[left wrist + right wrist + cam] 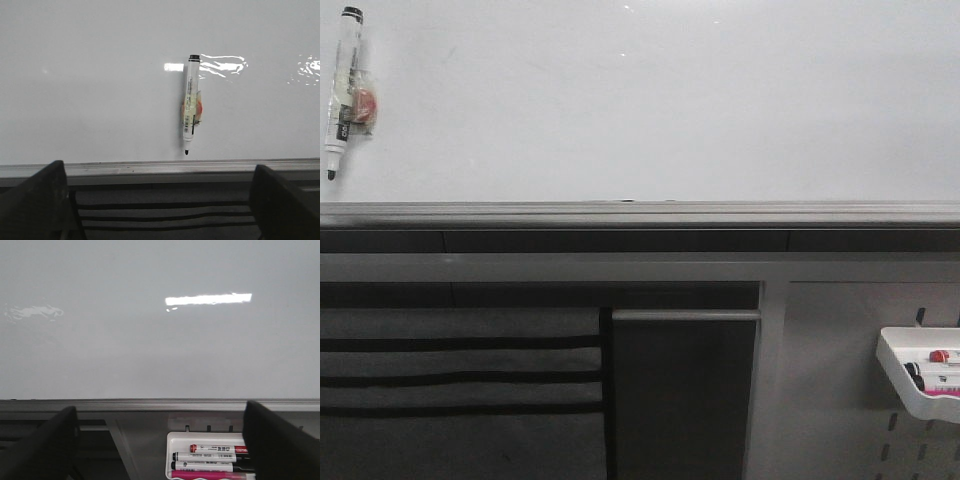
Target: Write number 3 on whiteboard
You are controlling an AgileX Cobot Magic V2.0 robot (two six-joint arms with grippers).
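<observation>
The whiteboard (650,100) fills the upper part of the front view, plain white and glossy. The number 3 is out of view; the surface I see carries no marks. A white-barrelled black marker (344,90) hangs tip down at the board's far left, stuck on with an orange-red piece behind it. In the left wrist view this marker (190,100) is ahead of my left gripper (160,210), which is open and empty, well short of it. My right gripper (160,445) is also open and empty, facing bare whiteboard (150,350). Neither gripper shows in the front view.
A grey metal rail (640,215) runs along the board's lower edge. Below right, a white tray (892,362) hangs on a grey pegboard (840,400) and holds several markers (210,456). A dark slatted panel (460,380) sits lower left.
</observation>
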